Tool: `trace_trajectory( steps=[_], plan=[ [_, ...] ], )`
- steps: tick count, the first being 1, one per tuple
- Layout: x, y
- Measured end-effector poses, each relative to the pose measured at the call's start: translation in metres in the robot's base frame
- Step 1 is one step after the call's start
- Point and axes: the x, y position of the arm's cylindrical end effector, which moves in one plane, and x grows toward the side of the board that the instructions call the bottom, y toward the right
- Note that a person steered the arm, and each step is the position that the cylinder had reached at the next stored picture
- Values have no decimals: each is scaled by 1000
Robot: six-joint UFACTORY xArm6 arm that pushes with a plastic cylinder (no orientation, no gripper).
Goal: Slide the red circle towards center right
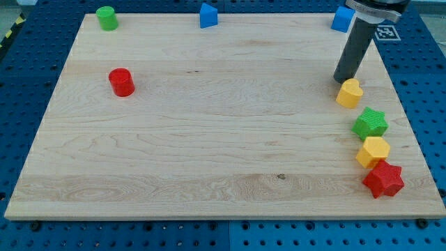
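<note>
The red circle (121, 81), a short red cylinder, stands on the wooden board (209, 139) at the view's left, upper part. My tip (341, 79) is far off at the view's right, just above and left of a yellow heart block (350, 93), close to it or touching. A wide stretch of board lies between my tip and the red circle.
A green cylinder (106, 17) sits at top left, a blue block (208, 14) at top centre, another blue block (341, 19) at top right behind the rod. Down the right edge stand a green star (370, 123), a yellow hexagon (373, 151) and a red star (383, 180).
</note>
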Motion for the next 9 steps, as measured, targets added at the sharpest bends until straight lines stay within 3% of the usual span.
trace_trajectory(
  steps=[3, 4, 6, 7, 8, 9],
  plan=[
    [11, -15],
    [12, -80],
    [108, -247],
    [109, -357],
    [50, -440],
    [28, -452]
  ],
)
